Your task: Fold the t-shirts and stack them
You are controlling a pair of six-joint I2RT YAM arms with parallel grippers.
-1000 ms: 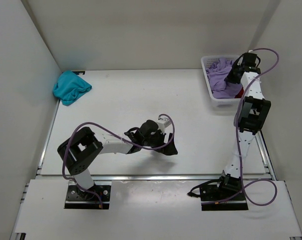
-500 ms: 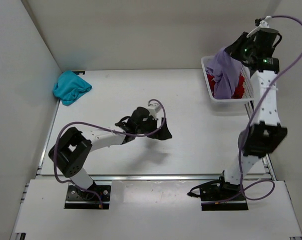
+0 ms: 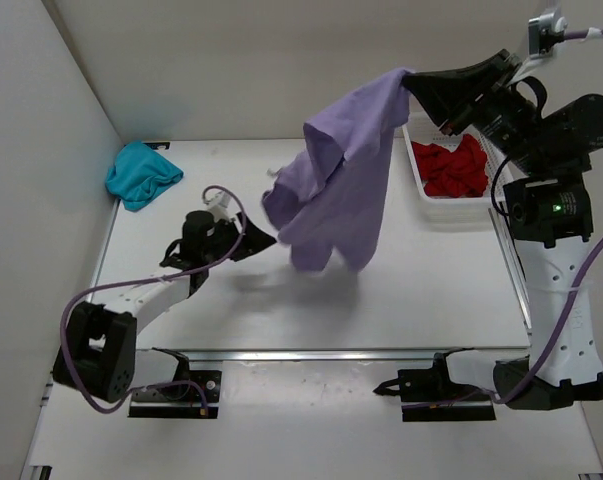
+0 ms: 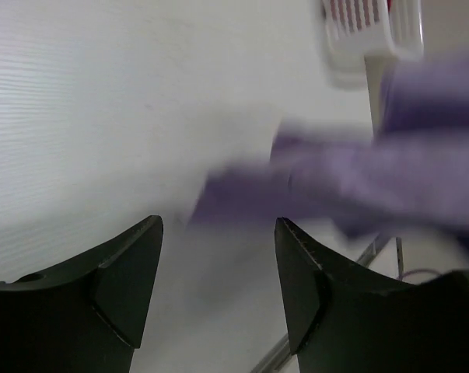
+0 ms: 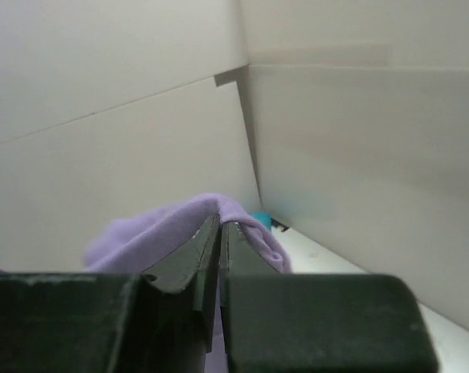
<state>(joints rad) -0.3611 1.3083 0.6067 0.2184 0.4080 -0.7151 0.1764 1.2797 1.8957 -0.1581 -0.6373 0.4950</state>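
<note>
My right gripper (image 3: pixel 413 80) is shut on the lavender t-shirt (image 3: pixel 341 185) and holds it high above the table, the cloth hanging down over the middle. The shirt drapes over the shut fingers in the right wrist view (image 5: pixel 164 229). My left gripper (image 3: pixel 264 238) is open and empty, just left of the shirt's hanging lower edge, which shows blurred in the left wrist view (image 4: pixel 351 186). The teal t-shirt (image 3: pixel 139 174) lies crumpled at the far left corner. The deep red t-shirt (image 3: pixel 455 168) lies in the white basket (image 3: pixel 459 208).
The white mesh basket stands at the far right of the table and shows in the left wrist view (image 4: pixel 366 31). White walls enclose the table on the left, back and right.
My right gripper lifted the lavender shirt out of the basket and swung it up and left over the table, baring the red shirt. My left arm moved left and farther back.
</note>
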